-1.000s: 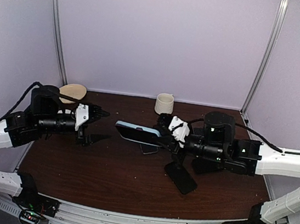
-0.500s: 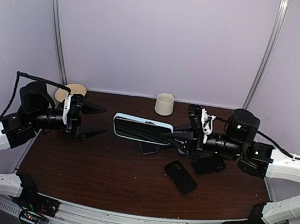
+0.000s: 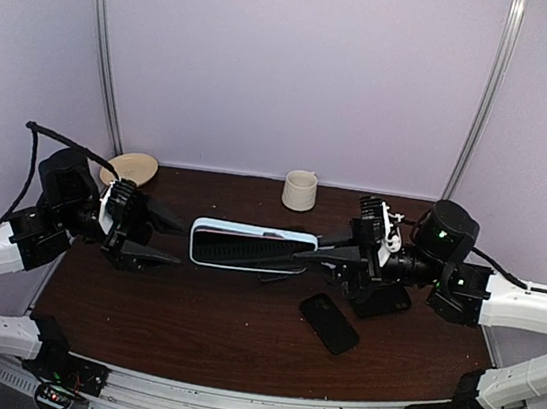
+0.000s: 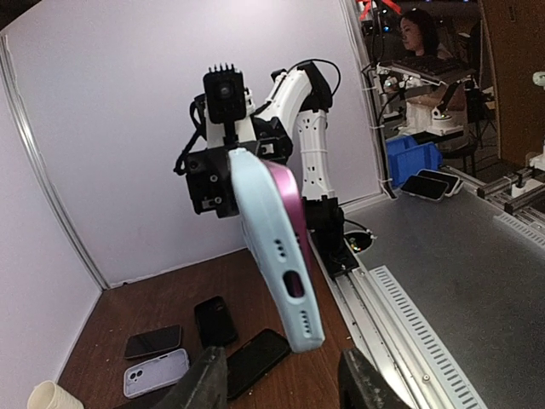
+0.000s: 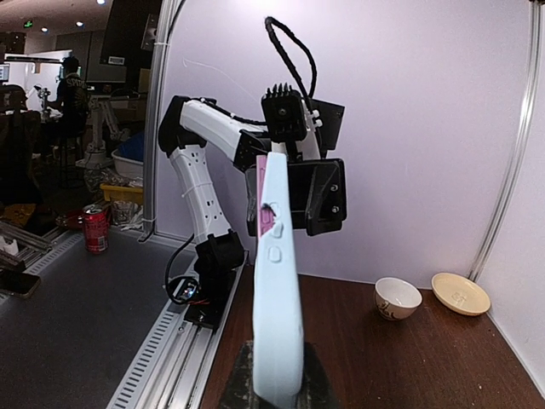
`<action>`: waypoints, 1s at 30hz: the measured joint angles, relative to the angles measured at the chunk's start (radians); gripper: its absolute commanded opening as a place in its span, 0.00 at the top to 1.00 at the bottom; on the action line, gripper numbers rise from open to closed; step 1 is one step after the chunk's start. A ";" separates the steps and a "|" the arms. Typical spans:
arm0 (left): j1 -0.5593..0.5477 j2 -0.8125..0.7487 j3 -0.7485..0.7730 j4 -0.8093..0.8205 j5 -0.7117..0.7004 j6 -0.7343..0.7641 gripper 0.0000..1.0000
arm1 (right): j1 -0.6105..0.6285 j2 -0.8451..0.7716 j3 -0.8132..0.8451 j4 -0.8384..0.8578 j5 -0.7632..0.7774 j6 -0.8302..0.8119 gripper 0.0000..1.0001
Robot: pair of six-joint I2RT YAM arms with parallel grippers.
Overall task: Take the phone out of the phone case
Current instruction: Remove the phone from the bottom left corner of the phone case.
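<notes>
One phone case (image 3: 251,247) has swung leftward, clamped by the right gripper (image 3: 305,253).

A robotics lab; the dark tabletop (image 3: 177,323) stands in a booth of pale panels (image 3: 302,67) and aluminium posts (image 3: 107,52). Beyond it a person (image 4: 417,32) is at another robot rig (image 4: 426,85); a blue bin (image 4: 413,158) stands nearby.
</notes>
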 measured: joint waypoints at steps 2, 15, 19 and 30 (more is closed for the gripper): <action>0.000 0.011 -0.001 0.019 0.027 -0.027 0.55 | 0.000 0.015 0.004 0.006 -0.015 0.005 1.00; -0.026 0.041 -0.006 0.090 0.107 -0.116 0.69 | 0.020 0.065 0.051 0.026 -0.029 -0.002 1.00; -0.029 0.041 -0.006 0.090 0.122 -0.117 0.76 | 0.022 0.076 0.053 0.040 -0.030 -0.006 1.00; -0.032 0.040 -0.006 0.090 0.130 -0.114 0.91 | 0.023 0.096 0.067 0.047 -0.061 -0.005 1.00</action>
